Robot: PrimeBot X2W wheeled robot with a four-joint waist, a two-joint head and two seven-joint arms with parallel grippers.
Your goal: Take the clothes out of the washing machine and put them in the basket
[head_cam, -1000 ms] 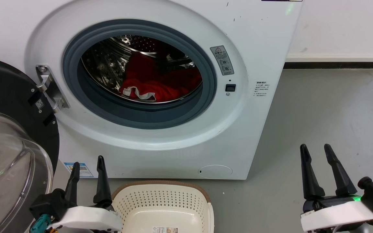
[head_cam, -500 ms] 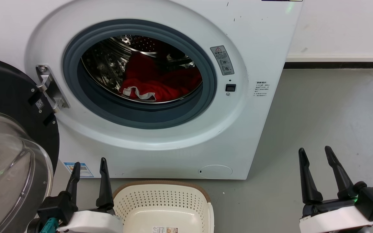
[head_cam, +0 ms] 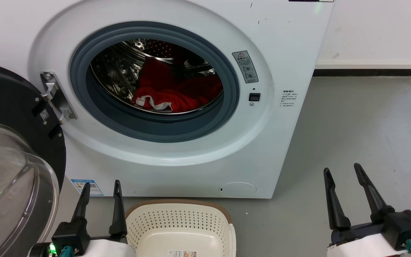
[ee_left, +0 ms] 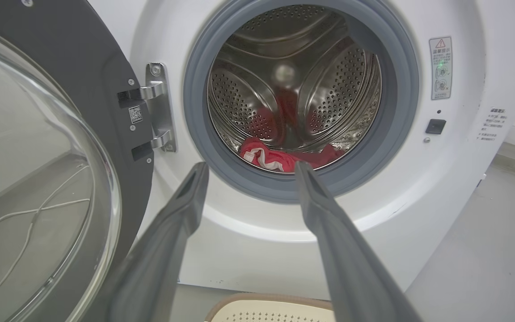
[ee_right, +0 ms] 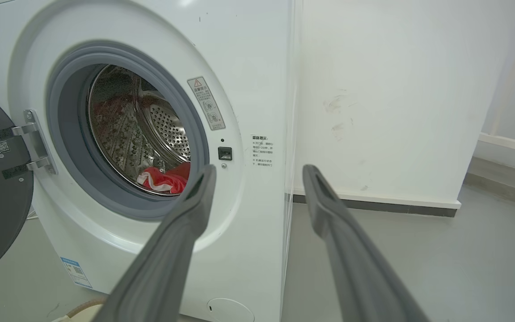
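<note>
The white washing machine [head_cam: 198, 157] stands with its black-rimmed glass door [head_cam: 9, 171] swung open to the left. Red clothes [head_cam: 180, 92] with white trim lie low in the steel drum, also seen as clothes [ee_left: 280, 158] and clothes [ee_right: 166, 179] from the wrists. The cream basket [head_cam: 180, 219] sits on the floor in front of the machine. My left gripper [head_cam: 101, 185] hangs open just left of the basket, below the drum mouth. My right gripper [head_cam: 341, 170] is open over the floor right of the machine. Both hold nothing.
Grey floor [head_cam: 362, 128] stretches to the right of the machine up to a white wall with a dark skirting [head_cam: 366, 71]. The open door takes up the space at the left. A thin cable [ee_left: 25, 214] shows through the door glass.
Both grippers have drawn back toward the bottom edge of the head view, and the left one has stayed open. The clothes and the basket have not moved.
</note>
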